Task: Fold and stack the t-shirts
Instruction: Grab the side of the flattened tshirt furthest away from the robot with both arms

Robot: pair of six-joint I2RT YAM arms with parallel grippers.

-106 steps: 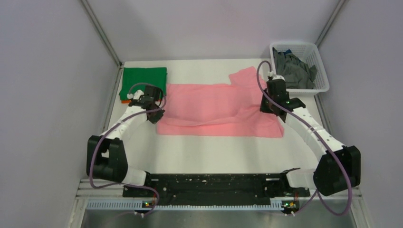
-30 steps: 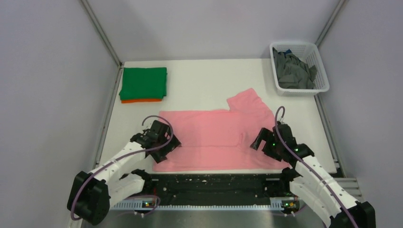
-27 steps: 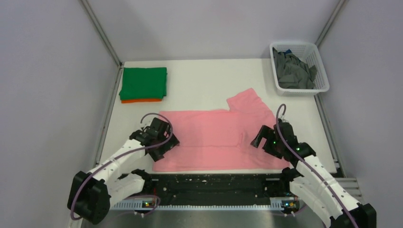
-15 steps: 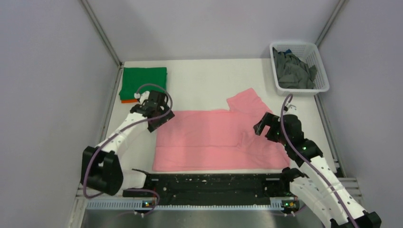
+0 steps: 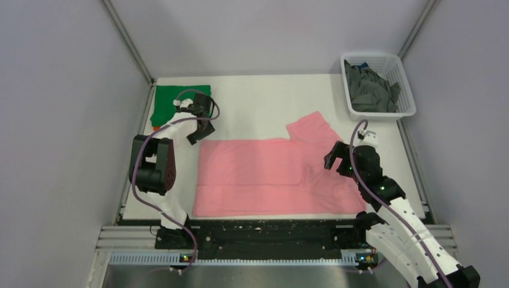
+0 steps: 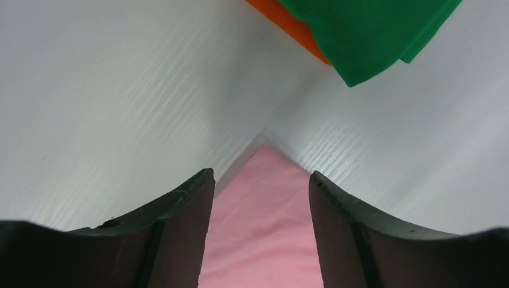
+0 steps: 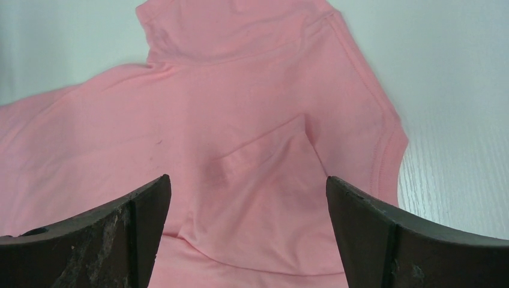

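Note:
A light pink t-shirt [image 5: 270, 177] lies flat across the middle of the table, folded lengthwise, with one sleeve [image 5: 309, 127] sticking out at the far right. My left gripper [image 5: 197, 135] hangs over its far left corner. In the left wrist view that gripper [image 6: 261, 186] is open, and the pink corner [image 6: 264, 240] shows between its fingers. My right gripper [image 5: 336, 159] is wide open above the shirt's right part [image 7: 210, 120] and holds nothing [image 7: 247, 192]. A folded green t-shirt [image 5: 171, 96] lies on an orange one [image 5: 157, 127] at the far left.
A white lattice basket [image 5: 407, 90] with dark grey t-shirts [image 5: 369, 90] stands at the far right corner. Grey walls close the table on three sides. The left arm partly covers the green stack [image 6: 360, 36], whose orange edge [image 6: 288, 24] peeks out.
The pink shirt was pulled toward the near edge and let go. The left gripper then swung from its near left edge to its far left corner, jaws narrowing. The right gripper backed off slightly.

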